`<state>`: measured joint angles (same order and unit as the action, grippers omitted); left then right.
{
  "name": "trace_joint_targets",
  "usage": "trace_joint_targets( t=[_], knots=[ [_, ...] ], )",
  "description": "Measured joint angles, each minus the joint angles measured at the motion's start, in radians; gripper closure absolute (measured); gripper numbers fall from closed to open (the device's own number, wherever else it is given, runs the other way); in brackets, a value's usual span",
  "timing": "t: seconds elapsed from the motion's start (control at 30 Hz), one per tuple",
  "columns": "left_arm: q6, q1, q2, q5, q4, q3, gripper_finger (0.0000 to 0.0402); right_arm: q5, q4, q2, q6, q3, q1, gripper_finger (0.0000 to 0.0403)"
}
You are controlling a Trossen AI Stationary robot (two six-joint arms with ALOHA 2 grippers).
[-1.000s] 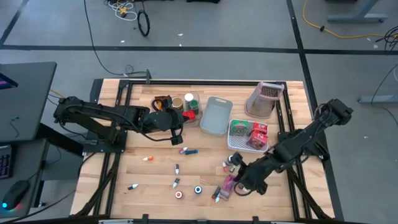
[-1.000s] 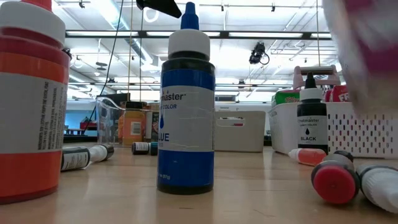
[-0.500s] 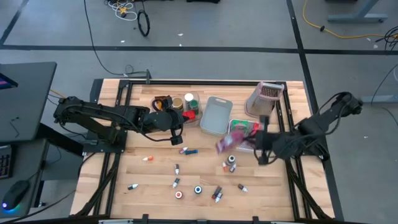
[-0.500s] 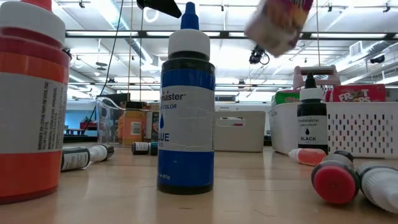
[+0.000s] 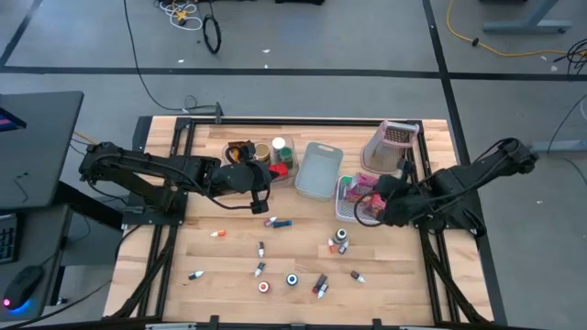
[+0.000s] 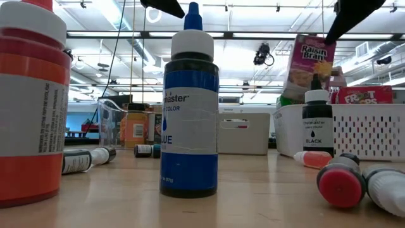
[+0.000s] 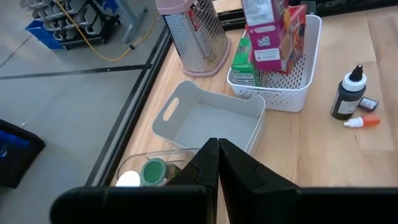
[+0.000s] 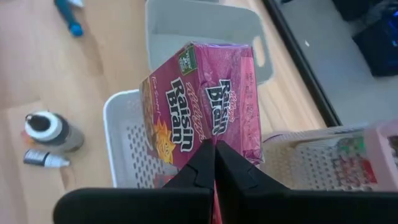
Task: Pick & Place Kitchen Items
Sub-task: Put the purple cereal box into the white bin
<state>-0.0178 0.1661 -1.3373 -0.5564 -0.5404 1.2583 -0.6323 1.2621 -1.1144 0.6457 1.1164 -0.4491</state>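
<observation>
Robotics lab / workshop, not a home. Wooden table [image 5: 229, 275] on a black frame sits on grey concrete floor [image 5: 303, 37] w/ tape lines; loose cables [image 5: 188, 14] at 12 o'clock, desk w/ keyboard [image 5: 7, 240] at 9. Low view: open hall, ceiling strip lights [image 6: 120, 16].

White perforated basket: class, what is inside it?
The white perforated basket holds a green box and a red box. The right claw holds the pink Raisin Bran box over it, hiding the rest.

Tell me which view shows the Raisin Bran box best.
The right wrist view: the Raisin Bran box is mid-frame, label readable, clamped in the right gripper over the white basket. The low and left wrist views show it smaller; the high view barely shows it.
</observation>
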Motion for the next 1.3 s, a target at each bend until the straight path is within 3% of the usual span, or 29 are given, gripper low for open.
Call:
trace_joint_targets(
  t=[0.2,0.53,0.83,1.3],
  knots=[
    [-0.030,0.000,0.000,0.000,-0.001,0.000,0.0384,0.086,-0.047,-0.076,-0.126,0.000,0.023,0.0399],
    [-0.025,0.000,0.000,0.000,0.000,0.000,0.0384,0.100,-0.050,-0.231,-0.195,0.000,0.080,0.0395],
    [-0.024,0.000,0.000,0.000,0.000,0.000,0.0384,0.184,-0.078,-0.335,-0.232,0.000,0.110,0.0365],
    [-0.024,0.000,0.000,0.000,0.000,0.000,0.0384,0.173,-0.083,-0.364,-0.233,0.015,0.115,0.0306]
  ],
)
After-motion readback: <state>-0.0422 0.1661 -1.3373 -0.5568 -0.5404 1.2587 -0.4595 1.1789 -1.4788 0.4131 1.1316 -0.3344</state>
